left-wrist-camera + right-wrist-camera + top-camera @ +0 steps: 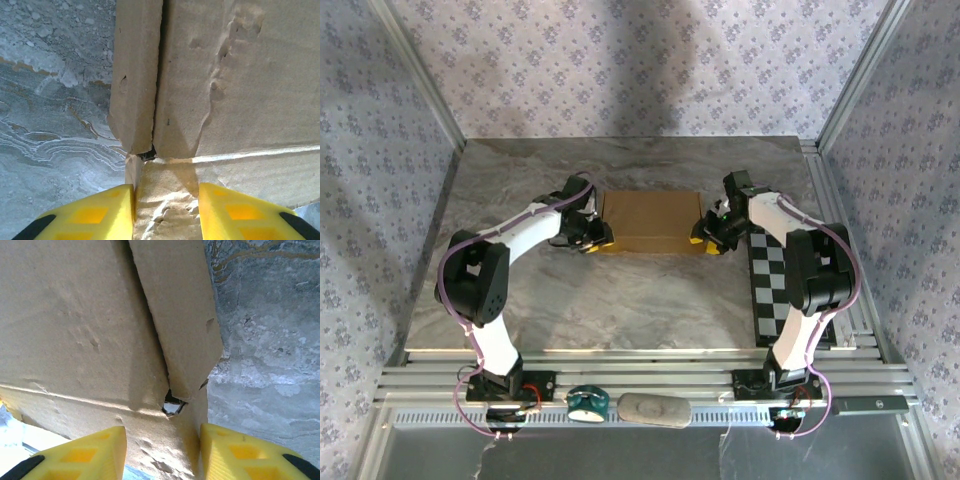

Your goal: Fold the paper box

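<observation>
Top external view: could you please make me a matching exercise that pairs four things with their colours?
Things:
1. paper box
2. checkered board
3. table
4. back wall

Colours:
A. black and white
B. lilac with a flower print
C. tan-brown
D. grey marbled

Pairs: 1-C; 2-A; 3-D; 4-B

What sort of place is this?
Probably a robot test cell: a grey marble-patterned tabletop on a ribbed aluminium frame, enclosed by purple floral-patterned wall panels, with white robot arms, left and right, bolted at its edge.
</observation>
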